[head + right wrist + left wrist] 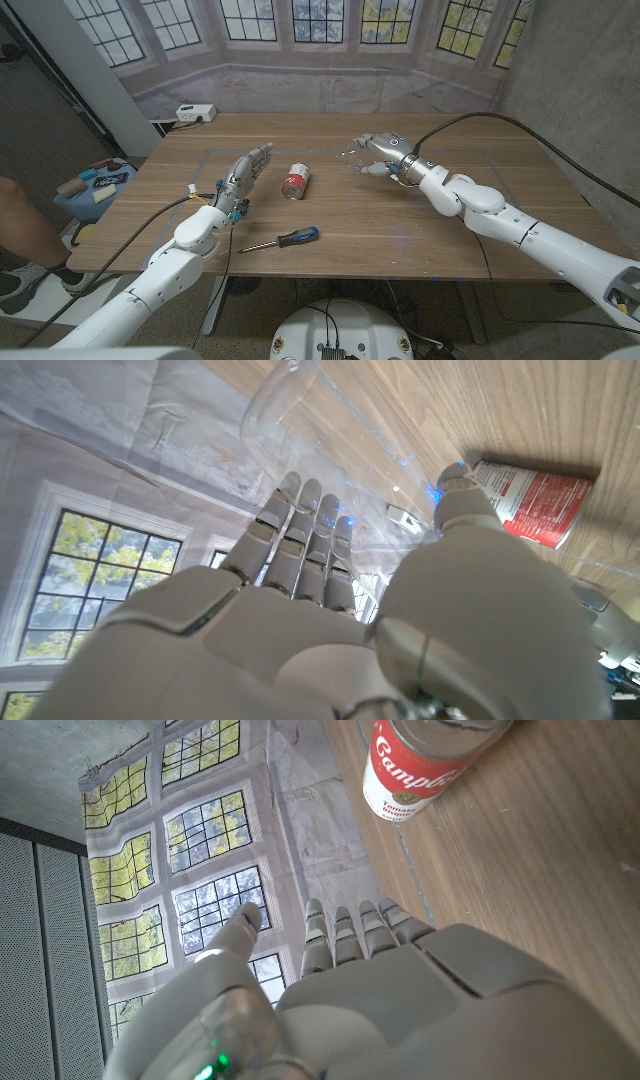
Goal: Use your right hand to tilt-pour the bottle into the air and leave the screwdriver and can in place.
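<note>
Reaching across the far half of the table, the right hand [383, 152] sits wrapped around the clear bottle [353, 157], fingers [305, 535] laid along its body and the thumb [462, 495] set against the other side. In the right wrist view the bottle [320, 430] runs out past the fingertips, so I judge the hold to be a real grip rather than a brush, though the plastic is so transparent that the exact contact line is hard to read. Whether the bottle has left the wooden table [400, 230] I cannot tell.

By my reading the step in hand is the grasp, with the lift and tilt not yet done. The next move calls for raising the bottle and rolling the wrist so its mouth dips into open air, keeping the sweep away from 9 o'clock, where the can lies.

From the right hand, the can [296, 181] lies on its side at about 8 o'clock, near but apart. The screwdriver [283, 240] lies further on at roughly 7 o'clock, towards the near edge, well apart from the hand.

Beyond the can at 9 o'clock the left hand [246, 172] holds nothing, its fingers straight and close together, pointing away from the robot.
</note>
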Available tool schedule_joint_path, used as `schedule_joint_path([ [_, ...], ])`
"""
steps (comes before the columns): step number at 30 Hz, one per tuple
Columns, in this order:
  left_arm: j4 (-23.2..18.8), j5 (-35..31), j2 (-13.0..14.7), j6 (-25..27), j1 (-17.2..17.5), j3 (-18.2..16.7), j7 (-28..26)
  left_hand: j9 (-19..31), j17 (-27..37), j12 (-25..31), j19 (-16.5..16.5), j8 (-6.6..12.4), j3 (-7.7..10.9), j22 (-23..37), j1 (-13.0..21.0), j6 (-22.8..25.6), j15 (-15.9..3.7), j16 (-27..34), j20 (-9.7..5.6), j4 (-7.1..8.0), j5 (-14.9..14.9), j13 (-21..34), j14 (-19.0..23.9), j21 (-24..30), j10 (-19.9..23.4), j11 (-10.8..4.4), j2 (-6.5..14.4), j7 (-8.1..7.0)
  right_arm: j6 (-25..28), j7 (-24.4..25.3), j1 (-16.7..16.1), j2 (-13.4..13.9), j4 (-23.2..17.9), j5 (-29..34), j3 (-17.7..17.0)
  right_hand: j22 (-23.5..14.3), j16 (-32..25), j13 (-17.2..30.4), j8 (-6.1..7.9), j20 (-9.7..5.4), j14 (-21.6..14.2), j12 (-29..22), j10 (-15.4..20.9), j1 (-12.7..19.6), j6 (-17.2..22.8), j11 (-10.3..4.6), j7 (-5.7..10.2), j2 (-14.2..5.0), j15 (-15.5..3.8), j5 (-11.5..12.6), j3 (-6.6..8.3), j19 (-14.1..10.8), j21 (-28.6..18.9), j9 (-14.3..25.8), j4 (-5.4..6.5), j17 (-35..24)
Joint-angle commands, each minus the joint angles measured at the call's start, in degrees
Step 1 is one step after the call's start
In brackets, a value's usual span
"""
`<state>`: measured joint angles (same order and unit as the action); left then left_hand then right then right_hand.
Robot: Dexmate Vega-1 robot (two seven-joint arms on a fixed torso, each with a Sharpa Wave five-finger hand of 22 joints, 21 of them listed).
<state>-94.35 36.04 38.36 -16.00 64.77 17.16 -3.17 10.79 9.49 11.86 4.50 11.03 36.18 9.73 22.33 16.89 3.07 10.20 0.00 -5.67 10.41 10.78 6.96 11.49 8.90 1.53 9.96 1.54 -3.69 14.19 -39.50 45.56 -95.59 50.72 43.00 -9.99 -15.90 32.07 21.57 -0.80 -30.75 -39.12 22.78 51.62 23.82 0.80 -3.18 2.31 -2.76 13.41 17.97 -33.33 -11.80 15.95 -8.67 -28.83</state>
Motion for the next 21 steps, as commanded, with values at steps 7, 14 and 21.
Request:
schedule_joint_path([
  [7, 0.42, 0.0, -0.37, -0.91, 0.22, -0.16, 0.04, 0.27, 0.04, -0.12, 0.46, -0.1, 0.06, 0.33, 0.21, 0.35, 0.01, -0.06, 0.22, 0.13, 0.46, 0.1, 0.5, -0.21, 0.62, -0.14, -0.13, -0.13, 8.47, -3.83, -0.4, 1.11, -5.01, 13.56, 2.39, -0.2, 0.19, 0.05, -0.01, 0.24, -0.37, 0.16, 0.29, -0.03, 0.26, -0.03, 0.33, -0.52, -2.93, -0.11, 1.21, -0.14, -0.04, 0.16, 0.75, -0.28],
  [14, 0.49, -0.01, -0.28, -1.26, 0.37, -0.31, 0.2, 0.27, 0.05, -0.15, 0.45, -0.11, 0.06, 0.33, 0.21, 0.33, 0.01, -0.07, 0.23, 0.15, 0.46, 0.1, 0.48, -0.22, 0.54, -0.18, -0.11, -0.19, 10.93, -4.55, -1.34, 1.06, -7.0, 17.85, 3.08, -0.2, 0.32, 0.06, -0.02, 0.35, -0.53, 0.18, 0.29, 0.26, 0.3, -0.05, 0.27, -0.49, -2.93, -0.1, 1.49, -0.26, -0.06, 0.15, 0.47, -0.31],
  [21, 0.67, 0.12, -0.22, -1.62, 0.62, -0.41, 0.52, 0.27, 0.05, -0.15, 0.45, -0.09, 0.07, 0.33, 0.19, 0.39, -0.04, -0.07, 0.19, 0.16, 0.46, 0.1, 0.45, -0.21, 0.56, -0.24, -0.1, -0.17, 13.31, -5.03, -2.36, 0.87, -8.32, 21.89, 3.57, -0.19, 0.4, -0.01, 0.01, 0.4, -0.91, 0.11, 0.6, 0.86, 0.53, 0.16, 0.19, -0.71, -3.03, -0.05, 2.05, -0.57, -0.15, 0.14, 0.11, -0.37],
])
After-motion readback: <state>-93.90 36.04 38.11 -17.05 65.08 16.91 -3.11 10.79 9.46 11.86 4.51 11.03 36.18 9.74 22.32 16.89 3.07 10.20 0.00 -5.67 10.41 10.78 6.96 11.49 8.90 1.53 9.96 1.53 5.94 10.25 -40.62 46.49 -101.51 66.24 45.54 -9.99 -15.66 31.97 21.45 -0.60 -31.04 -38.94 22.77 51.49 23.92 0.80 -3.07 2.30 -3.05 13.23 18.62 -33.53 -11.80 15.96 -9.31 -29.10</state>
